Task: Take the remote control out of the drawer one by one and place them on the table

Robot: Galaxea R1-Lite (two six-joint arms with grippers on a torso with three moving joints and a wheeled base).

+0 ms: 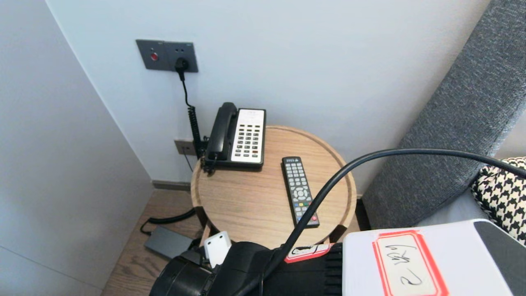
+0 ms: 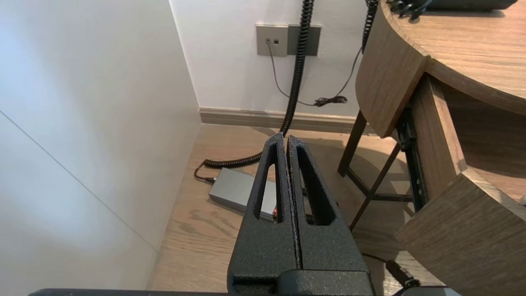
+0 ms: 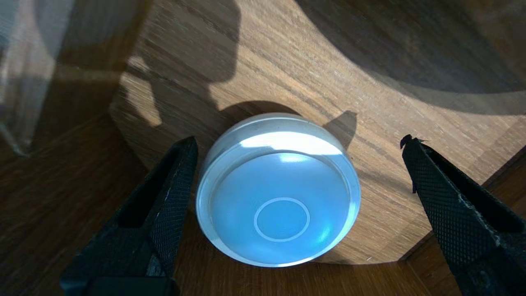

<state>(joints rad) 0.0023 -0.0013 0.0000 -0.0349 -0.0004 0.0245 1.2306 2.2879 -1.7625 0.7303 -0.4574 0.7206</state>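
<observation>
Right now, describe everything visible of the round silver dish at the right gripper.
The round dish is shallow, silvery and metal-looking, with a low wall, a smooth pale floor bearing a centre ring, and nothing inside. It sits upright on a wooden surface, between the jaws of the open right gripper; one jaw is close beside it, the other apart.

Black left gripper point(image 2: 286, 139) fingers point(image 2: 263, 246) have triangular cut-outs; right gripper point(image 3: 299, 142) pads point(image 3: 435, 193) are cross-hatched. A black cable point(image 1: 370, 158) arches over a white housing point(image 1: 456, 242) bearing a red-bordered handwritten label point(image 1: 404, 259).

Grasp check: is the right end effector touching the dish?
Cannot tell: right wrist view, one right end effector finger clears the dish; other overlaps its rim.
</observation>
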